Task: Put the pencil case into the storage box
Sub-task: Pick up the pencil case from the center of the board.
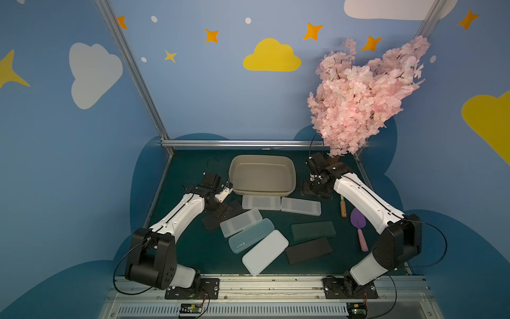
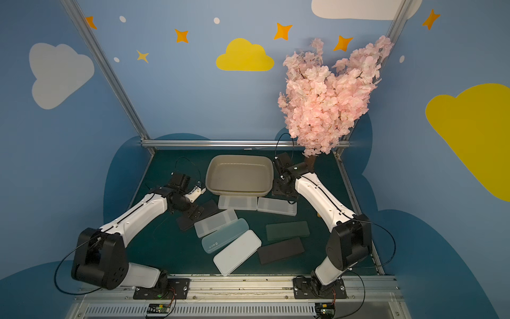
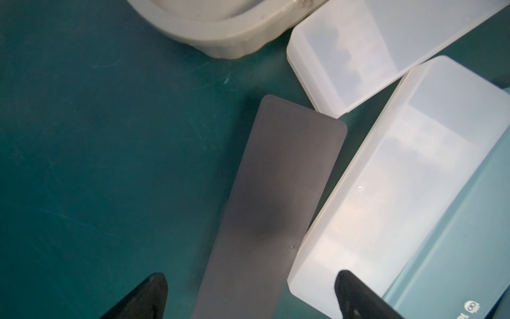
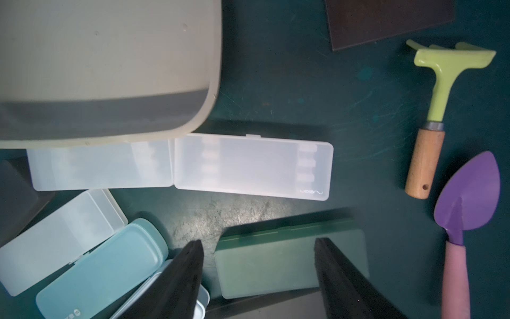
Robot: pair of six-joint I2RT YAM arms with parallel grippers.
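Storage box point(image 1: 262, 190): upright, beige. Left gripper point(image 3: 248, 276) spread wide above black pencil case point(image 3: 276, 193), gripping nothing; right gripper point(image 4: 259, 243) jaws parted, nothing held.

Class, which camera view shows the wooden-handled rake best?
The right wrist view: the rake lies whole there, green head and wooden handle. In both top views the right arm hides its head, leaving only part of the handle. The left wrist view does not show it.

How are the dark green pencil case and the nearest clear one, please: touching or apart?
Apart: right wrist view shows table between green case and clear case.
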